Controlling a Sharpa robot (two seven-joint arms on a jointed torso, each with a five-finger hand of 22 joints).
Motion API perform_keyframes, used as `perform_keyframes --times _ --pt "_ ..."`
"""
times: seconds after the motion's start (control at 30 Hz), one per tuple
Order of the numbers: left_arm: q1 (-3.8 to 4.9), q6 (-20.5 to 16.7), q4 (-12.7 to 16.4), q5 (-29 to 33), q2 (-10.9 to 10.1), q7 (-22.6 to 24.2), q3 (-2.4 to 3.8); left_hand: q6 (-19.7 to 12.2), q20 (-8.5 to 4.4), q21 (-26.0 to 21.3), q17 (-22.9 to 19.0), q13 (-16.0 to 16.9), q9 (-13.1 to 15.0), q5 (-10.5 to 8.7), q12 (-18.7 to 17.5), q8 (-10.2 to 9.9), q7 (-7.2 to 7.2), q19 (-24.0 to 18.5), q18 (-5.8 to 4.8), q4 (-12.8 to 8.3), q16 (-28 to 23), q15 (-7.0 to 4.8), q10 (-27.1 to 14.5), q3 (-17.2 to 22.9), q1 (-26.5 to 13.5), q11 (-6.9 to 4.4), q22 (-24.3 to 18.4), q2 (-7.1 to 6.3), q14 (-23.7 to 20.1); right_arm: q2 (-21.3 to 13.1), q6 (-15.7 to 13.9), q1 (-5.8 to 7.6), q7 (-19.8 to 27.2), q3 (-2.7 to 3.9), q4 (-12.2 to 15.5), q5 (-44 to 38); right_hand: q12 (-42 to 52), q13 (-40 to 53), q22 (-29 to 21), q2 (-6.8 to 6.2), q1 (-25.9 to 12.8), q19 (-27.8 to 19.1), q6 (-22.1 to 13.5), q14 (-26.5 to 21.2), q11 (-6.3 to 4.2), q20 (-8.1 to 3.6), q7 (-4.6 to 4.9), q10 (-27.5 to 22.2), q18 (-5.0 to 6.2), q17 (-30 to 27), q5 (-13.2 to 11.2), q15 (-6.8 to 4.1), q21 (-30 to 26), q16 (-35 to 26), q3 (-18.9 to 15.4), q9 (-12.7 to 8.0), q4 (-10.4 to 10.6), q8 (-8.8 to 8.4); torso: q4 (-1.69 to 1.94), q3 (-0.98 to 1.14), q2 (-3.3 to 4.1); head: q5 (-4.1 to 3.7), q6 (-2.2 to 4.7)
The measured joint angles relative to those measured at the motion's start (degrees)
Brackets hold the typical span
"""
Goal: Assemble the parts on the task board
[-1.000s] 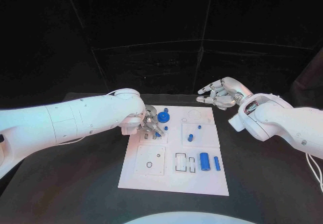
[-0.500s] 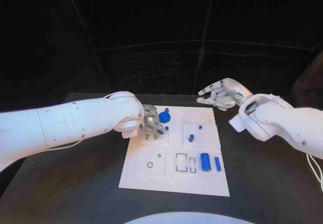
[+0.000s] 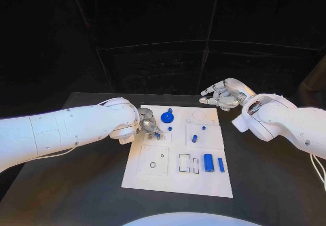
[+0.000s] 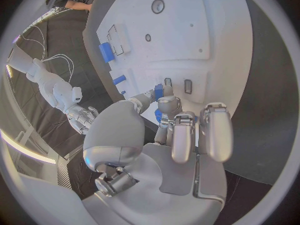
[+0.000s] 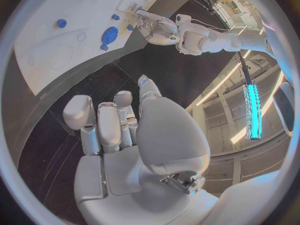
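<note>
blue small part (image 4: 159,91) sits pinched in the left hand (image 3: 149,123) fingers at the task board (image 3: 178,181) nine o'clock edge, poised over the slots; right hand (image 3: 224,94) hangs off at one o'clock, fingers curled, grasping nothing

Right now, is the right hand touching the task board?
No. In the head view the right hand hangs over the black table beyond the far right corner of the task board, holding nothing, its fingers apart.

White board, blue parts

My board (image 3: 178,176) lies flat mid-table. On it a round knob (image 3: 167,117) stands near the far edge, a short peg (image 3: 194,138) mid-board, and a thick cylinder (image 3: 208,163) beside a slim bar (image 3: 221,164) toward me.
</note>
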Motion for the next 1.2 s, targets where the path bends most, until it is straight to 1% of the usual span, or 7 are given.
perform_keyframes --times 0.1,0.13,0.27,0.6,0.77,1.2 --pt "-0.64 -0.26 -0.09 -0.53 -0.1 -0.02 -0.06 0.0 0.0 0.0 0.0 -0.05 0.0 0.0 0.0 0.0 0.0 0.0 0.0 0.04 0.0 0.0 0.0 0.21 -0.02 0.0 0.0 -0.02 0.0 -0.02 0.04 0.0 -0.01 0.0 -0.01 -0.02 0.0 0.0 -0.01 0.0 0.0 0.0 0.0 0.0 0.0 0.0 0.0 0.0 0.0 0.0 0.0 0.0 0.0 0.0 0.0 0.0 0.0 0.0 0.01 0.0 0.0 0.03 -0.07" --pt "-0.8 -0.32 -0.11 -0.69 -0.12 -0.02 -0.07 0.0 0.0 0.0 0.0 -0.06 0.0 -0.01 0.0 0.0 0.0 0.0 0.0 -0.4 0.0 0.0 0.0 0.74 -0.22 0.0 0.0 -0.21 0.0 -0.03 0.04 0.0 -0.01 0.0 -0.02 -0.02 0.0 0.0 -0.09 0.0 0.0 0.0 0.0 0.0 0.0 0.0 0.0 0.0 0.0 -0.05 0.0 0.0 0.0 0.0 0.0 0.0 0.0 0.0 0.01 0.0 0.0 0.03 -0.1" --pt "-1.24 -0.55 -0.21 -1.42 -0.16 -0.04 -0.11 0.0 0.0 0.0 0.0 -0.16 0.0 -0.02 0.0 0.0 0.0 0.0 0.0 -0.41 0.0 0.0 0.0 0.75 -0.25 0.01 -0.23 -0.22 0.0 -0.06 0.08 0.0 -0.02 0.0 -0.08 -0.04 0.0 0.0 -0.11 0.0 0.0 0.0 0.0 0.0 0.0 0.0 0.0 0.0 0.0 -0.07 0.0 0.0 0.0 0.0 0.0 0.0 0.0 0.0 0.01 0.0 0.01 0.03 -0.18" --pt "-1.46 -1.07 -0.27 -2.7 -0.12 0.0 -0.03 0.0 0.0 0.0 0.0 -0.16 0.09 -0.07 0.0 0.22 0.01 0.0 0.0 -0.48 0.0 0.0 -0.01 0.82 -0.23 0.01 -0.35 -0.2 0.0 0.16 0.18 0.0 -0.02 0.0 -0.28 -0.06 0.0 -0.08 -0.1 0.0 0.0 0.0 0.0 0.0 0.0 0.0 0.0 0.0 0.0 -0.07 0.0 0.0 0.0 0.0 -0.21 0.0 0.21 0.0 -0.07 0.01 0.1 -0.35 -0.4" --pt "-1.5 -1.27 -0.21 -3.3 -0.11 0.04 -0.02 0.0 0.0 0.0 0.0 -0.16 0.08 -0.11 0.0 0.22 0.02 0.0 0.0 -0.49 0.0 0.0 -0.01 0.82 -0.23 0.02 -0.35 -0.2 0.0 0.19 0.22 -0.01 -0.01 0.0 -0.3 -0.06 0.0 -0.08 -0.1 0.0 0.0 0.0 0.0 0.0 0.0 0.0 0.0 0.0 0.0 -0.07 0.0 0.0 0.0 0.0 -0.21 0.0 0.21 0.0 -0.07 0.04 0.1 -0.41 -0.56" --pt "-1.64 -2.69 0.56 -4.51 -0.27 0.01 -0.07 0.01 0.0 0.0 0.0 -0.09 0.07 -0.04 0.0 0.21 0.03 0.0 0.0 -0.55 0.0 0.0 -0.01 0.85 -0.22 0.03 -0.35 -0.18 0.0 0.41 0.36 -0.01 0.01 0.0 -0.38 -0.08 0.0 -0.08 -0.1 0.0 0.0 0.0 0.0 0.0 0.0 0.0 0.0 0.0 0.0 -0.06 0.0 0.0 0.0 0.0 -0.21 0.0 0.22 0.0 -0.05 0.02 0.07 -0.46 -0.5"
